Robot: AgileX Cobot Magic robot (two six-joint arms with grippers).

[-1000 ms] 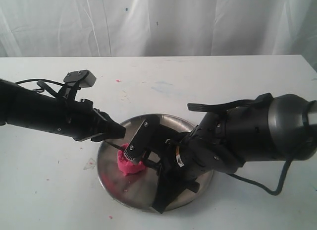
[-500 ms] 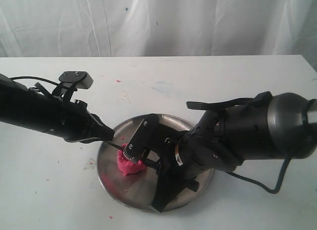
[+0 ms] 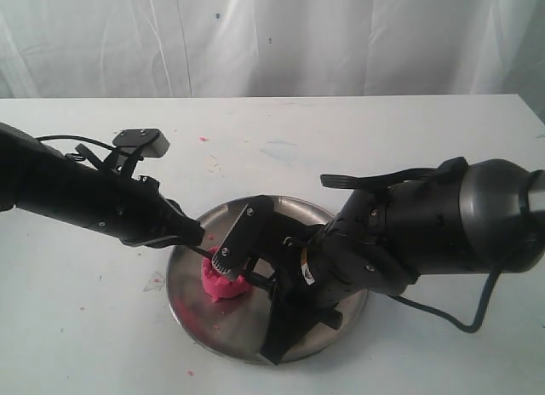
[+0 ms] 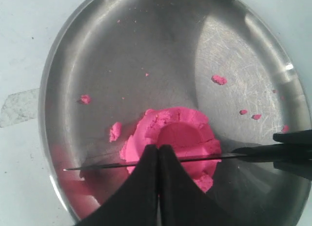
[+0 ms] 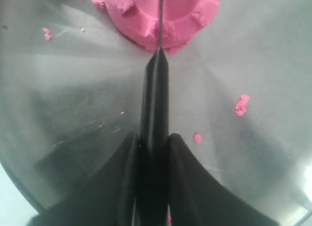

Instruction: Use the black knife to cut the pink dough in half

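Reaching over the plate rim (image 3: 174, 271), left gripper (image 4: 158, 150) with fingers closed on the knife's blade, pink dough (image 4: 175, 138) near the steel plate's centre, black knife (image 5: 155, 109) clamped in right gripper (image 5: 152, 143), blade lying across the dough's dented top.

Dough (image 4: 174, 141) lies in plate (image 4: 146, 50) on table (image 3: 358, 140), just ahead of the right gripper (image 5: 151, 143), whose closed fingers hold the knife (image 5: 155, 104) with its blade across the dough; left gripper (image 4: 158, 155) pinches the blade above the dough, crumbs (image 4: 219, 80) scattered beyond
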